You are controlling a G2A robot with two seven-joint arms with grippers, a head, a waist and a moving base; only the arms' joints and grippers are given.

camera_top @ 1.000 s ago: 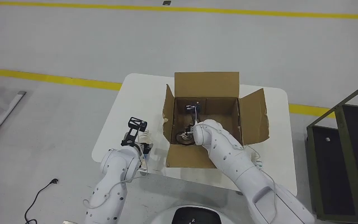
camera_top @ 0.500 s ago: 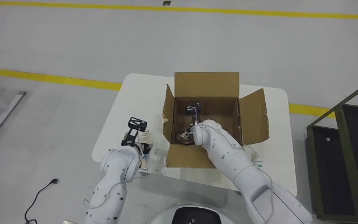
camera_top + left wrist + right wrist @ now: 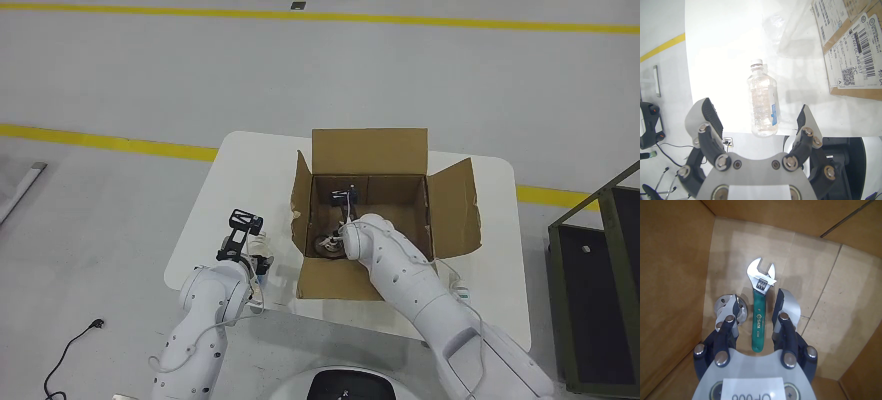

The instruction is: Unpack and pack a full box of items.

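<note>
Top view: white table [image 3: 235, 180] mid-frame. Cardboard box [image 3: 370, 152] sits on it just right of centre, all 4 flaps open. My right arm [image 3: 400, 270] drops into the box's lower-left corner and hides part of the floor there.

Right gripper [image 3: 757, 298] is inside the box, fingers spread and empty, one on each side of the wrench [image 3: 758, 321] w/o touching it. A round metal flange [image 3: 720, 303] lies just beside the wrench, partly behind one finger.

Wrench: flat on the box floor, green handle, bare steel adjustable head, jaw a little open.

Left gripper [image 3: 757, 110] is left of the box in the top view, fingers wide apart, nothing held. Seen between them: clear bottle [image 3: 762, 106] lying on the table, white cap, blue-white label, base at the table edge. Beyond it sth. thin and see-through, prob. a plastic bag [image 3: 779, 24]; glare makes it hard to tell. The box side nearby carries shipping labels [image 3: 848, 56].
</note>
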